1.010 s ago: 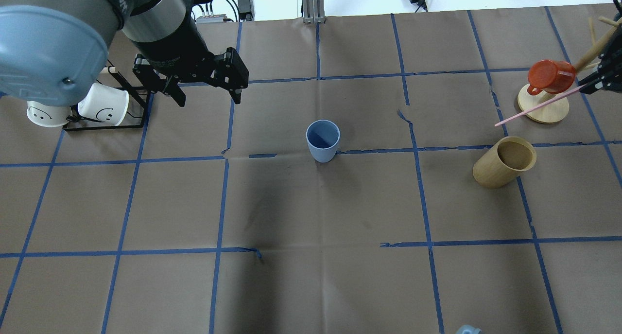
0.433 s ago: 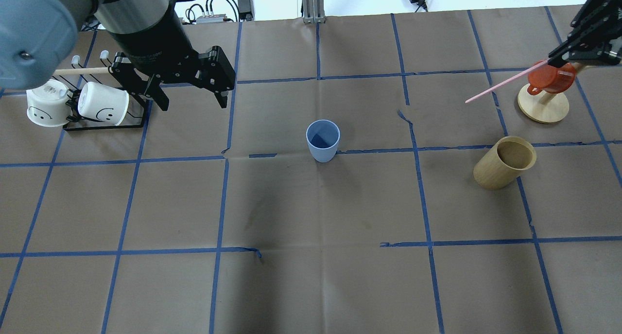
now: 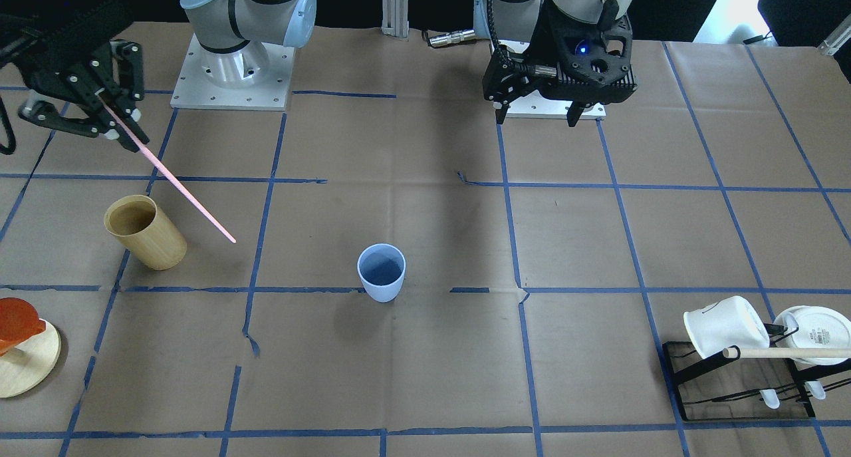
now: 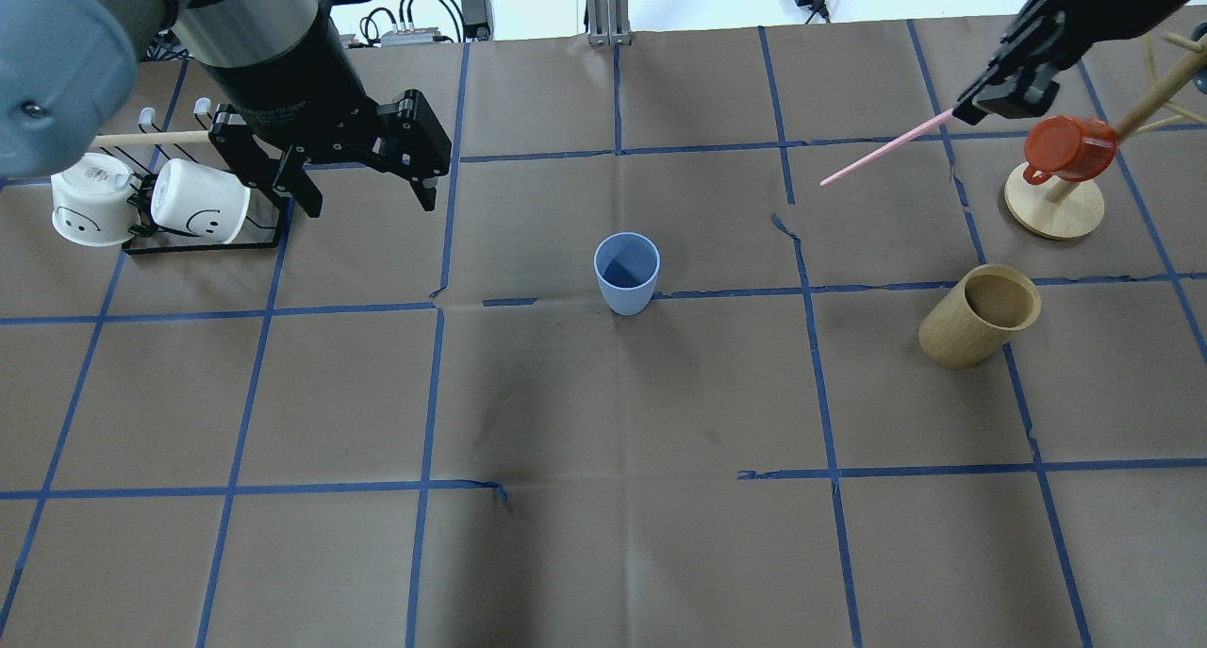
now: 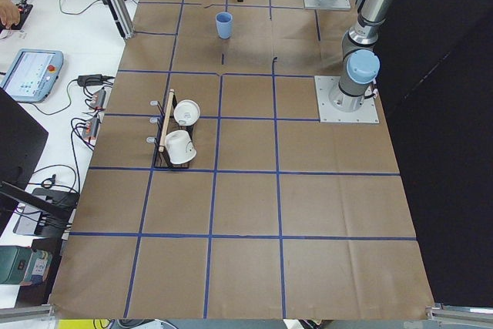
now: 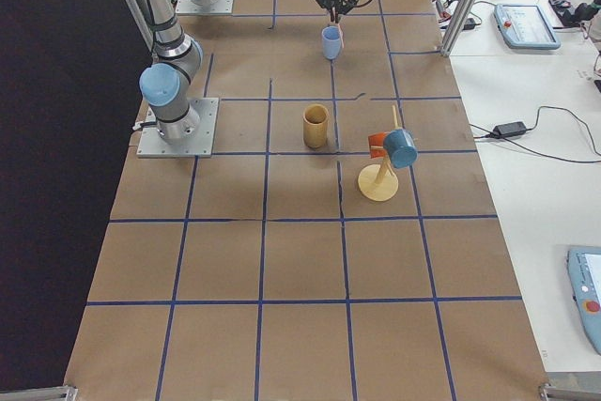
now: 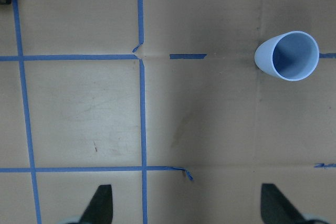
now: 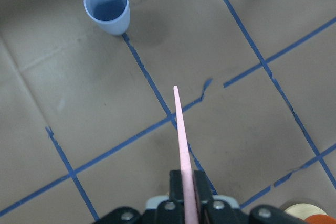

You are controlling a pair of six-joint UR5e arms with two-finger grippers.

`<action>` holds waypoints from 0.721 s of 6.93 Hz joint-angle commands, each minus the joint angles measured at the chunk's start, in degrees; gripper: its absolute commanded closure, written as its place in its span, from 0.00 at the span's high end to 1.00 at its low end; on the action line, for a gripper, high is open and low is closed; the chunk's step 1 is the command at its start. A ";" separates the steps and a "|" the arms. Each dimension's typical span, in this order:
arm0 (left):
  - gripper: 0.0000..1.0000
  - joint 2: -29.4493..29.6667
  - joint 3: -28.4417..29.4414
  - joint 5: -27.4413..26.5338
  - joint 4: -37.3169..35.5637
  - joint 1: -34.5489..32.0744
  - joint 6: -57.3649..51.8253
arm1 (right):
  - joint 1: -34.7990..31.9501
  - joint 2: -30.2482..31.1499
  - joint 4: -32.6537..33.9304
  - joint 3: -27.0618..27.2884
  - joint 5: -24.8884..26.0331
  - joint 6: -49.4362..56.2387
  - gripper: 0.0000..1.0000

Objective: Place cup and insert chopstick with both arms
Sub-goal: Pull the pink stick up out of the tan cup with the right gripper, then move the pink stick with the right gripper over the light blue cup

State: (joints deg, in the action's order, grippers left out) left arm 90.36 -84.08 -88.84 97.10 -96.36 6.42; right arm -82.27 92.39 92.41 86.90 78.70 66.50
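Chopstick [image 4: 886, 146]: in the air, clamped at one end by the right claw [image 4: 983, 106], the rest sticking out free. Long axis runs diagonally over the right half of the worktop [image 4: 603, 422], with the free tip pointing in toward the middle, the cup's side. Both fixed top views put the claw end higher in frame than the tip, so it reads as sloping down from claw to tip. In the right wrist view the stick goes straight out from between the fingers [image 8: 203, 184], tip aimed roughly at the cup [image 4: 626, 273] but well short of it. It touches only the claw.

Right claw: closed tight on the stick, one finger pinching each side.

Cup: upright, mouth up, near the centre of the worktop, base at a blue tape line [image 4: 726, 294]. Apart from both claws.

Left claw [image 4: 370, 193]: wide open, holding nothing, touching nothing. Hangs above the worktop between the black rack [image 3: 738, 394] and the cup, fingers pointing down. Its wrist view looks straight down: both fingertips at the bottom edge, cup in the upper right of the frame, well apart from them.

Rest: tan wooden cup [image 4: 981, 313] on the worktop's right side, apart from the stick. Red mug [image 4: 1066, 148] hangs on a wooden stand [image 4: 1054, 209] near it. Two white mugs [image 4: 198, 203] sit on the rack at left.
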 commanded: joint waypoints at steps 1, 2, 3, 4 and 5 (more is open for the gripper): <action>1.00 -0.10 0.06 0.07 0.02 0.03 0.00 | -10.94 -4.03 6.88 1.07 0.23 -12.50 0.03; 1.00 -0.10 0.06 0.07 0.02 0.03 0.00 | -13.42 -5.10 7.16 1.68 0.31 -16.01 0.03; 1.00 -0.01 0.06 0.16 0.02 0.03 0.00 | -13.79 -4.85 7.17 3.17 -0.03 -17.96 0.03; 1.00 -0.10 0.06 0.16 0.02 0.03 0.00 | -14.32 -4.93 8.12 3.97 -0.12 -18.50 0.03; 1.00 -0.01 -0.03 0.16 0.02 0.03 0.00 | -14.59 -5.63 8.74 3.98 -0.21 -18.68 0.03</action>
State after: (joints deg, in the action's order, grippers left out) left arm 90.30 -84.04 -88.70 97.12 -96.33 6.42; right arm -96.29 87.35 100.34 90.43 78.61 48.53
